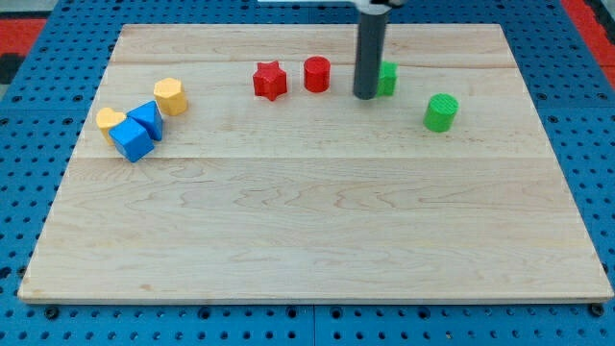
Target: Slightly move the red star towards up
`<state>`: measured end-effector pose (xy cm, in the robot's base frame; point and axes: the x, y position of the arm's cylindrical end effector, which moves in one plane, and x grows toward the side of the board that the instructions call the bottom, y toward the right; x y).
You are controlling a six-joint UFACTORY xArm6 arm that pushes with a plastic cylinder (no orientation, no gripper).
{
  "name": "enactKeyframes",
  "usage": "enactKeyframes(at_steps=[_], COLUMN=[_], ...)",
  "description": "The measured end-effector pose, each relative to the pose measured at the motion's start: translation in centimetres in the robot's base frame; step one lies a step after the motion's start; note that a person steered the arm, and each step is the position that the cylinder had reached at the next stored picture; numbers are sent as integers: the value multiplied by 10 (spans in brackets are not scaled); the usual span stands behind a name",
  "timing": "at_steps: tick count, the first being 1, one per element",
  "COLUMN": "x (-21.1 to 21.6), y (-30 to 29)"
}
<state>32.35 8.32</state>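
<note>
My tip (365, 96) — a bare rod, no hand to open or close — sits right of the red star (270, 81).

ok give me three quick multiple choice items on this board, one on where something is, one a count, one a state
1. Where is my tip relative to the red star?
A. to the view's right of it
B. to the view's left of it
C. resting on top of it

2. How many green blocks are on the board?
A. one
B. two
C. four

3. Is my tip touching the red star?
A. yes, pressed against it
B. no, the red cylinder stands between them
C. the star is hidden

Answers: 1 A, the rod stands right of the star. 2 B, one green block behind the rod, one green cylinder further right. 3 B, a clear gap shows.
</note>
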Motion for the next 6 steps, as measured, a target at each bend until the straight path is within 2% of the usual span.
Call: enactKeyframes(at_steps=[1, 2, 3, 4, 5, 6], x=[-16, 40, 69, 59, 33, -19], y=[11, -33, -104, -145, -150, -158])
